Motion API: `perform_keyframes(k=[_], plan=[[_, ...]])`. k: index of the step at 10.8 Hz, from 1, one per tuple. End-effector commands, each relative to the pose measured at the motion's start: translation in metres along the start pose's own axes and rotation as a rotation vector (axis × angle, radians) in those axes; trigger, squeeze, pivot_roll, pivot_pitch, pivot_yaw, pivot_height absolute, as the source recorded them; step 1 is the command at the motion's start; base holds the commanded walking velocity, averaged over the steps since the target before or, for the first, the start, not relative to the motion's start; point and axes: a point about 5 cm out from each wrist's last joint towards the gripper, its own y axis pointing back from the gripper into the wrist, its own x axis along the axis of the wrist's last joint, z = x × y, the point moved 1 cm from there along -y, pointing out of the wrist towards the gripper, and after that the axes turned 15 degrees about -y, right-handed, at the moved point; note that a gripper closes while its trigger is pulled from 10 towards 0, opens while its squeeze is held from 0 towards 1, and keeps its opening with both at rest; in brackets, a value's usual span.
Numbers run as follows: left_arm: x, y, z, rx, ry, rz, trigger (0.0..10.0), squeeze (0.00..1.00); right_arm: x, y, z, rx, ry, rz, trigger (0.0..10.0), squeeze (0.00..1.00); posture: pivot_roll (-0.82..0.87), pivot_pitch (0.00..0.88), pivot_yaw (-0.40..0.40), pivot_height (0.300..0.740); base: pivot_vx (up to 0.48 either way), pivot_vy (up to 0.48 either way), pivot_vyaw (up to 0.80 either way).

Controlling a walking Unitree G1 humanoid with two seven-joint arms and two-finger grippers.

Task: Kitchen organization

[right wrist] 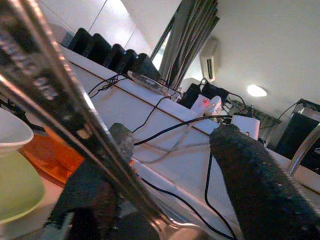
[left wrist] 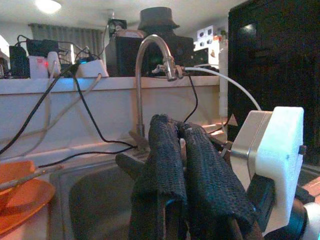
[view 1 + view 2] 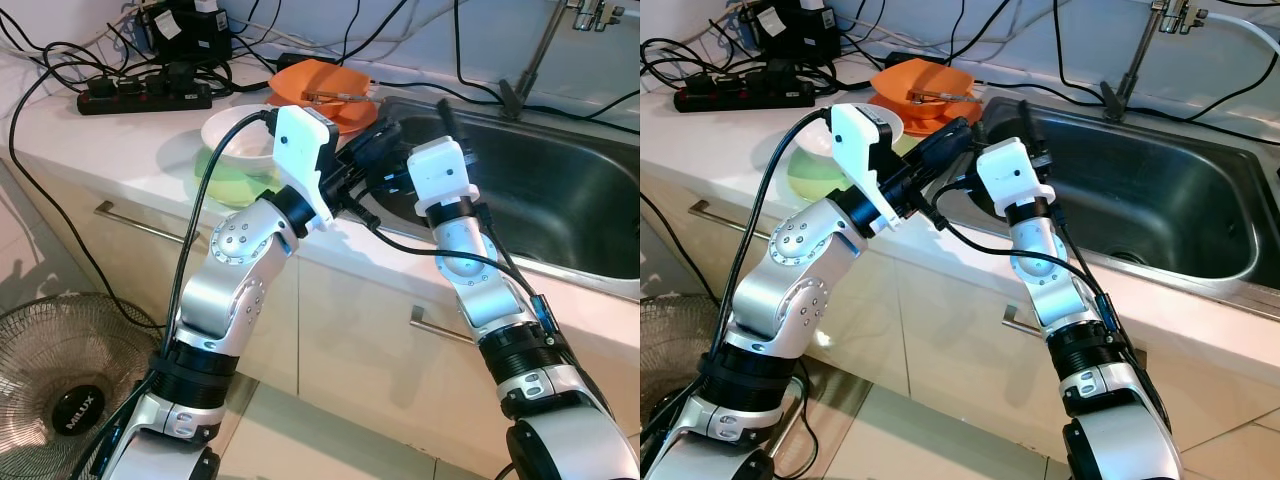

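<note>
Centre frame, over the white bench edge beside the stainless steel sink, the left gripper looks pressed together. The right gripper is spread; the left seems to carry a long metal utensil, visible in the right wrist view; next probably depositing it.

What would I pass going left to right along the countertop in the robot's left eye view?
Black power strip → white bowl stacked on a green bowl → orange dishes → steel sink, with the tap at its far right.
</note>
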Motion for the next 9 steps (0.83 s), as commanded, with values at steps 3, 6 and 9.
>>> perform_keyframes(k=[3, 6, 9], plan=[[0.0027, -0.0001, 0.0039, -0.026, -0.024, 0.003, 10.0, 0.00, 0.0071, -0.0022, -0.0016, 0.020, -0.026, 0.034, 0.0, 0.00, 0.11, 0.056, 0.003, 0.740, 0.000, 0.000, 0.00], [0.0020, -0.0004, 0.0013, -0.012, -0.055, -0.007, 10.0, 0.00, 0.0057, -0.0014, -0.0014, 0.026, -0.030, 0.031, 0.0, 0.00, 0.11, 0.059, 0.003, 0.740, 0.000, 0.000, 0.00], [0.0020, 0.0003, -0.0042, 0.015, -0.081, -0.012, 10.0, 0.00, 0.0059, -0.0006, -0.0018, 0.031, -0.042, 0.032, 0.0, 0.00, 0.11, 0.059, 0.004, 0.740, 0.000, 0.000, 0.00]])
